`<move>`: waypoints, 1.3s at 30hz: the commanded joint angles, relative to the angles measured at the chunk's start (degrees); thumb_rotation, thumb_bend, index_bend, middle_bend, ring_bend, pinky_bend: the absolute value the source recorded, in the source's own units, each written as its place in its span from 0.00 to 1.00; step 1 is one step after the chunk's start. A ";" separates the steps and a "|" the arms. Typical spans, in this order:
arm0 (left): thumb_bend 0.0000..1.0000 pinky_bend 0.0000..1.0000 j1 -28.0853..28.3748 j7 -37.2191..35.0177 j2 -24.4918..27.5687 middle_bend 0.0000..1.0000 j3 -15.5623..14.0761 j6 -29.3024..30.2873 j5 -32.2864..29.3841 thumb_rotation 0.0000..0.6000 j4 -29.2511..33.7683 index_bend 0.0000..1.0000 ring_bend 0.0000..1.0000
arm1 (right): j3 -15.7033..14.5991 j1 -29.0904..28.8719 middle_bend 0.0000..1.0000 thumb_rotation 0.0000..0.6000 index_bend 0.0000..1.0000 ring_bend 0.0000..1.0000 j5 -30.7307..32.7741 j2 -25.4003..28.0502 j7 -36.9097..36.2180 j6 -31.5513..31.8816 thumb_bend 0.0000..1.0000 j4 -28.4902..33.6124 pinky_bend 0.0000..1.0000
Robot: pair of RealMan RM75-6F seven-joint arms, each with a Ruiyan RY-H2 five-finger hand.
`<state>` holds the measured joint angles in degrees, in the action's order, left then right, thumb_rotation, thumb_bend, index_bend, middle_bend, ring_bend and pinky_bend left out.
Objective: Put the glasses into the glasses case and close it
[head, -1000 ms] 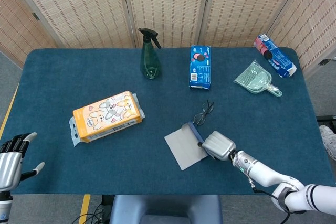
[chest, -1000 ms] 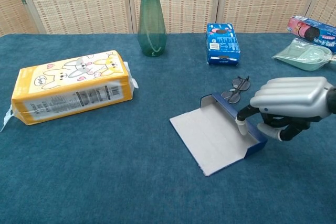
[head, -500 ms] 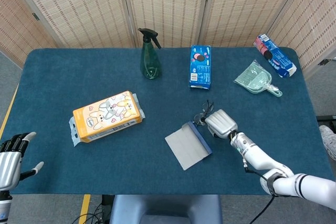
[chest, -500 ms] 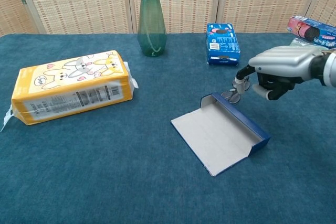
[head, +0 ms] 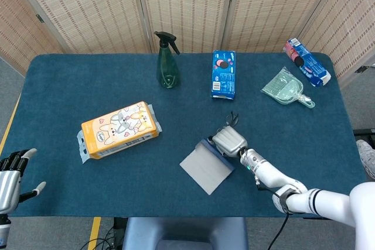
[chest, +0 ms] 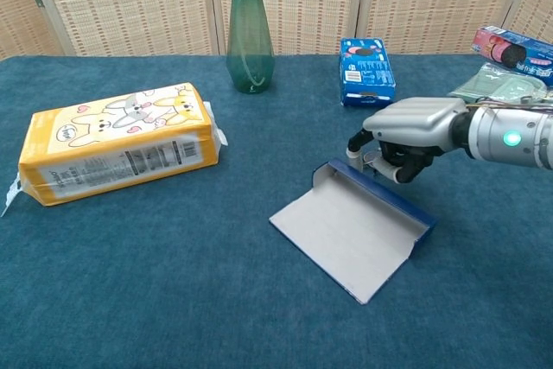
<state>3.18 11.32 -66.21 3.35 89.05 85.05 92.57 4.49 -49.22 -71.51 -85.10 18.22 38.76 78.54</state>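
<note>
Glasses [head: 231, 122] lie on the tabletop [head: 88, 80] just behind the open glasses case [chest: 350, 226], thin-framed, light, I judge fragile; take them by the bridge. My right hand [chest: 406, 134] curls over them; I cannot tell if it grips. Only the head view shows my left hand [head: 13, 174], fingers spread, holding nothing.

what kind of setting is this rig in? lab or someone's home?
Probably a lab data-collection station, not a home: a table covered in blue cloth, woven folding screens as backdrop, and unrelated props like a spray bottle and a dustpan.
</note>
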 commanded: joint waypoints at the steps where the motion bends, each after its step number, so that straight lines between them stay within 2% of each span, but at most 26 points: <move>1: 0.19 0.28 0.08 -0.18 -0.20 0.24 0.00 -0.43 -0.38 1.00 -0.39 0.21 0.20 | -0.02 -0.73 1.00 1.00 0.36 1.00 -1.46 -0.82 -0.76 0.04 0.69 1.22 0.97; 7: 0.19 0.28 -0.02 -0.53 -0.31 0.24 -0.05 -0.52 -0.55 1.00 -0.73 0.21 0.20 | -1.04 -0.85 1.00 1.00 0.36 1.00 -5.59 -0.93 -3.99 0.90 0.69 5.46 0.97; 11: 0.19 0.28 -0.15 -0.76 -0.17 0.24 -0.12 -0.38 -0.45 1.00 -0.90 0.21 0.20 | -2.00 0.56 1.00 1.00 0.36 1.00 -8.83 0.82 -5.23 4.40 0.69 7.45 0.97; 16: 0.19 0.28 -0.11 -0.99 -0.33 0.24 -0.16 -0.50 -0.34 1.00 -0.89 0.21 0.20 | -4.50 2.86 1.00 1.00 0.36 1.00 -13.61 4.73 -8.47 8.35 0.69 11.21 0.97; 22: 0.19 0.28 0.16 -0.74 -0.41 0.24 0.01 -0.38 0.09 1.00 -0.65 0.21 0.20 | -7.82 3.75 1.00 1.00 0.36 1.00 -17.28 8.36 -9.64 8.26 0.69 13.75 0.97; 31: 0.19 0.28 -0.14 -0.68 -0.20 0.24 -0.13 -0.16 0.01 1.00 -0.28 0.21 0.20 | -9.67 4.43 1.00 1.00 0.36 1.00 -16.12 8.48 -4.81 5.54 0.69 11.33 0.97; 39: 0.19 0.28 -0.24 -0.73 -0.21 0.24 -0.17 0.11 0.29 1.00 -0.11 0.21 0.20 | -7.84 4.64 1.00 1.00 0.36 1.00 -11.34 6.25 1.86 4.30 0.69 8.06 0.97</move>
<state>2.95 10.59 -66.42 3.18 89.15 85.34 92.46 -4.08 -44.71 -84.17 -78.04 18.95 43.27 87.48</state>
